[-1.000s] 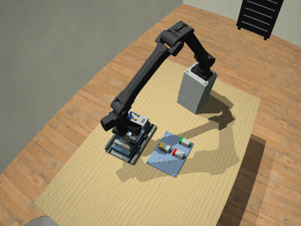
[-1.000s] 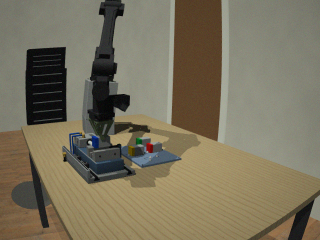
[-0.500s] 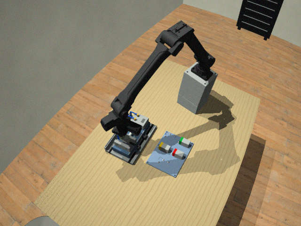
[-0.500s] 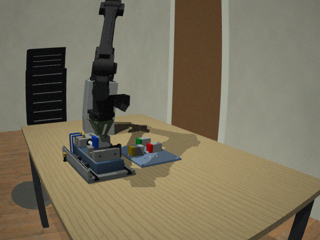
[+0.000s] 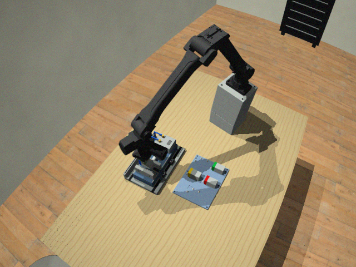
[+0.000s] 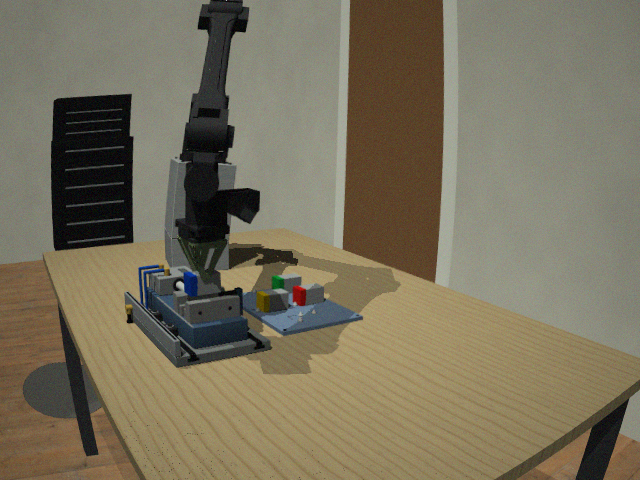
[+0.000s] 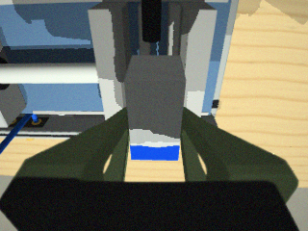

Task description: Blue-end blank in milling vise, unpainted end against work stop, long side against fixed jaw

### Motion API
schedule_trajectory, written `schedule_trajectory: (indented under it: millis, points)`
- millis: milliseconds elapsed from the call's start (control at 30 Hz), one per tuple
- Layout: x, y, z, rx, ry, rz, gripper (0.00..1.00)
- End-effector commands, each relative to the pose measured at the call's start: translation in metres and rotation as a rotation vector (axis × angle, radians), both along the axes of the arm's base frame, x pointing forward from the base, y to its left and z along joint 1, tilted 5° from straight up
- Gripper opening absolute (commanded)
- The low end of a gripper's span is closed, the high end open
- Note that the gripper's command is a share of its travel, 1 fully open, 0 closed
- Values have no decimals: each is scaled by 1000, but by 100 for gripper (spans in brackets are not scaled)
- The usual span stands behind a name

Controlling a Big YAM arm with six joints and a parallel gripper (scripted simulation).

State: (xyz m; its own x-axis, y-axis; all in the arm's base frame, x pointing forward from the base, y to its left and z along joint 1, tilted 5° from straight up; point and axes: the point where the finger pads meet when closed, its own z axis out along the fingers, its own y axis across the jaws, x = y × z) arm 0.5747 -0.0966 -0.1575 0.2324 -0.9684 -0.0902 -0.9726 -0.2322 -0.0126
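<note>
My gripper [image 7: 154, 115] [image 6: 204, 264] [image 5: 149, 157] is shut on the blank with the blue end [image 7: 155, 91] [image 6: 190, 284], gripping its long sides. It holds the blank level over the gap between the jaws of the milling vise [image 5: 157, 190] [image 6: 217, 355]. In the wrist view the blue end points to the bottom of the picture, and the unpainted end points at the dark work stop rod [image 7: 151, 21]. The fixed jaw [image 6: 212, 308] is the front block. The jaw with the blue hoses [image 6: 147, 279] is behind it. I cannot tell whether the blank touches the low bars.
A blue-grey plate [image 5: 198, 196] [image 6: 330, 317] lies right of the vise. On it lie a yellow-ended blank [image 5: 194, 174] [image 6: 269, 300], a green-ended blank [image 5: 218, 167] [image 6: 285, 282] and a red-ended blank [image 5: 211, 181] [image 6: 308, 294], all apart. The arm's grey pedestal [image 5: 231, 107] stands behind.
</note>
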Motion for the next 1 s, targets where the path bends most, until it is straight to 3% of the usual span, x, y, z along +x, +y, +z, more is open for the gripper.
schedule_trajectory:
  millis: [0,967]
  points:
    - [26,0,4,-7,-44,-2,0]
    - [26,1,-4,-7,-46,-2,0]
